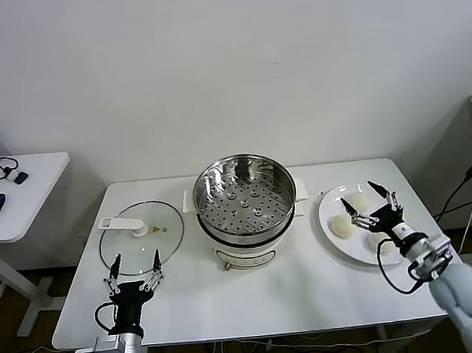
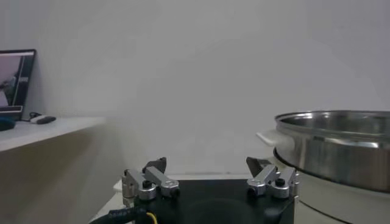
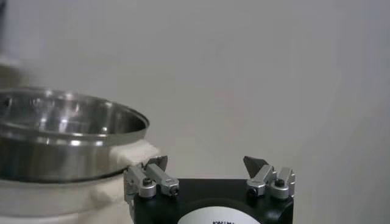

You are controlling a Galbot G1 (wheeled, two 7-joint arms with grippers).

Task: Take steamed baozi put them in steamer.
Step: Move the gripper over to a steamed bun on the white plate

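over plate (image 1: 338, 242) | right hand (image 1: 368, 200) spread above steamed baozi (image 1: 340, 226) | not touching

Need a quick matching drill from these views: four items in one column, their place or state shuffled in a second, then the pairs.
Things:
1. steamer
2. glass lid
3. steamed baozi
4. right gripper

Places or states:
A. on the white plate
B. flat on the table, at the robot's left
C. open, over the plate
D. table centre, perforated tray empty

Pairs: 1-D, 2-B, 3-A, 4-C
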